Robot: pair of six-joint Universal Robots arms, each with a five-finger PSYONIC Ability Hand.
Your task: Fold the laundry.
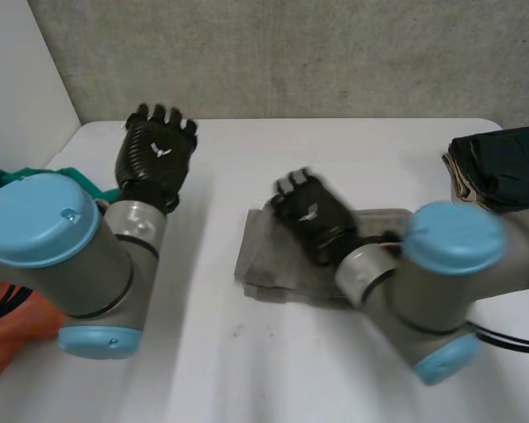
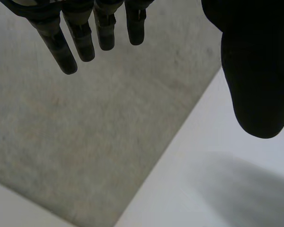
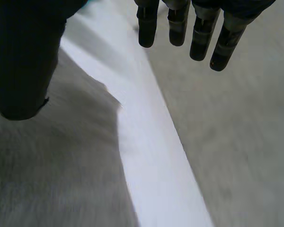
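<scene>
A folded grey cloth (image 1: pixel 269 260) lies flat in the middle of the white table (image 1: pixel 335 150). My right hand (image 1: pixel 310 216) hovers over the cloth's far part, open, with nothing in it. In the right wrist view its fingers (image 3: pixel 180 23) are straight and apart from the thumb, and the grey cloth (image 3: pixel 57 170) lies below the palm with one corner towards the fingertips. My left hand (image 1: pixel 159 145) is raised over the table's far left part, away from the cloth. Its fingers (image 2: pixel 80 38) hang straight and hold nothing.
A stack of dark folded clothes (image 1: pixel 502 163) sits at the table's far right edge. Orange cloth (image 1: pixel 13 330) and green cloth (image 1: pixel 9 176) lie beside the left arm at the table's left edge. A grey wall (image 1: pixel 335 53) stands behind the table.
</scene>
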